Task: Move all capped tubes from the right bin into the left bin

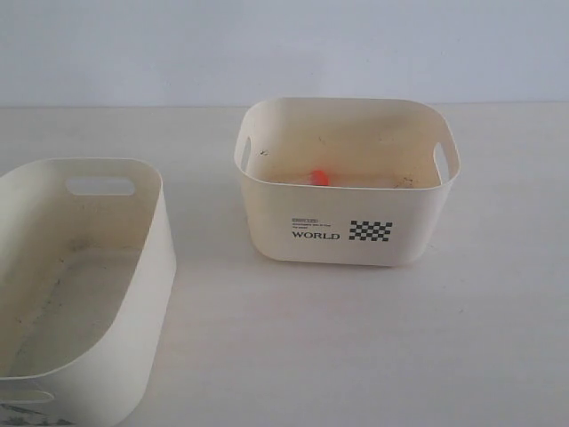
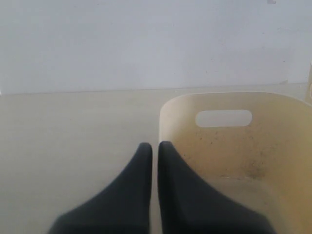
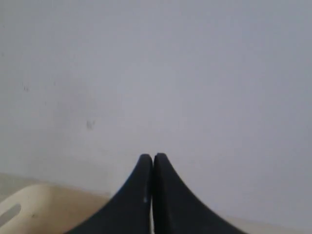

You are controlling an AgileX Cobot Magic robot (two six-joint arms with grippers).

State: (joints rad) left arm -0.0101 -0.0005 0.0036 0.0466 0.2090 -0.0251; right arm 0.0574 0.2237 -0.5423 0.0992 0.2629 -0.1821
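Note:
The right bin (image 1: 347, 233), cream with "WORLD" and a checkered patch, stands in the middle of the table. Inside it an orange-red cap of a capped tube (image 1: 318, 177) shows above the front wall; the rest of its contents are hidden. The left bin (image 1: 133, 294), larger and with a dark print on its front, sits at the lower left with a scuffed inside and holds nothing that I can see. Neither arm appears in the exterior view. My left gripper (image 2: 155, 145) is shut with nothing in it, beside the left bin's (image 2: 273, 146) wall. My right gripper (image 3: 153, 157) is shut, nothing held, facing the wall.
A pale wall (image 1: 284, 44) rises behind the table's (image 1: 356, 356) far edge. A cream bin corner with a slot (image 3: 24, 209) shows low in the right wrist view.

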